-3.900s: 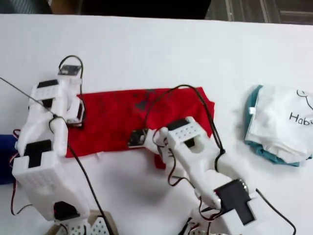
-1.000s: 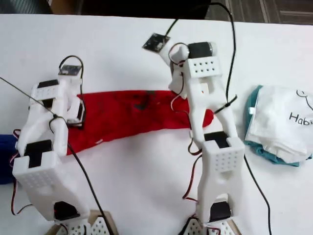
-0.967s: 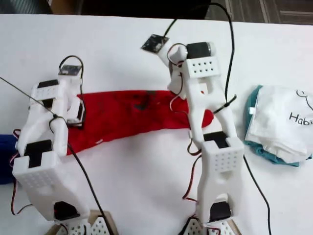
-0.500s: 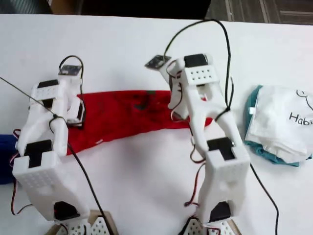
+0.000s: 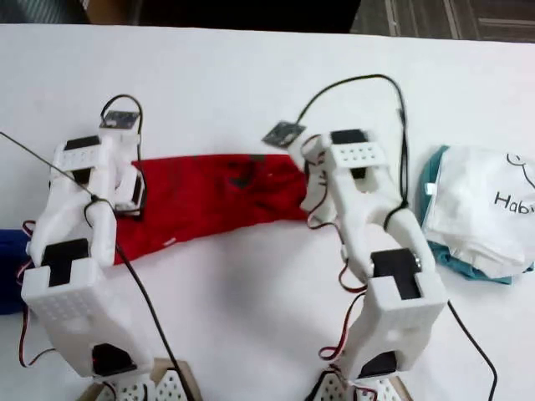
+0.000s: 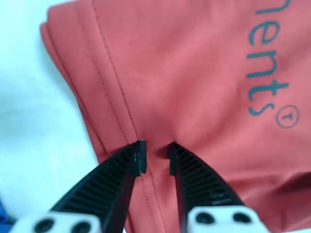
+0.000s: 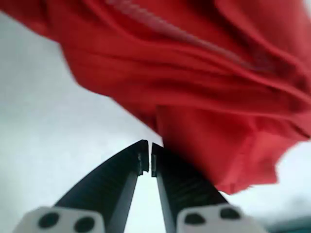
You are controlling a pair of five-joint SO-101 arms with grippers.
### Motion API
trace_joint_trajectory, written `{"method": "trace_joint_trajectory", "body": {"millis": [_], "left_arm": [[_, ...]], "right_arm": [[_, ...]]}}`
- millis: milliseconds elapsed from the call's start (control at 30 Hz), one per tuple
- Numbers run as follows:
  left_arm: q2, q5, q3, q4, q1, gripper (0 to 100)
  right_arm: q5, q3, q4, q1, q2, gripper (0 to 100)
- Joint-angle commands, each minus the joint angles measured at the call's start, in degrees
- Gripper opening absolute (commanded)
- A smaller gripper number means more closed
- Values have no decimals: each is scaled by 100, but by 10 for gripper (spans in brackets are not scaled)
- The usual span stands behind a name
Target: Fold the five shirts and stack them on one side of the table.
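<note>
Red is what our left gripper pinches: its tips stand narrowly apart on a pucker of the red shirt, just inside the stitched hem, while our right gripper has its tips all but touching, nothing visible between them, the shirt's bunched end just beside. From above, the shirt lies as a crumpled band between our arms, with bare white table beyond and in front. A folded white shirt on a teal shirt sits near the right edge, well apart, and a blue cloth shows at the left edge.

red shirt: one end hidden under right arm | folded stack: cut by edge (print too) | blue cloth: cropped
</note>
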Motion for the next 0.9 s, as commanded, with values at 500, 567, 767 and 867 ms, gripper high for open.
{"method": "trace_joint_trajectory", "body": {"millis": [500, 567, 767, 867], "left_arm": [[35, 0, -57, -176, 44, 116], [35, 0, -57, -176, 44, 116], [35, -88, -57, -176, 44, 116], [35, -97, -57, -176, 44, 116]], "right_arm": [[730, -9, -778, 673, -523, 21], [642, 26, -400, 418, -743, 22], [132, 44, -180, -444, -1437, 22], [123, 44, -321, -760, -1270, 22]]}}
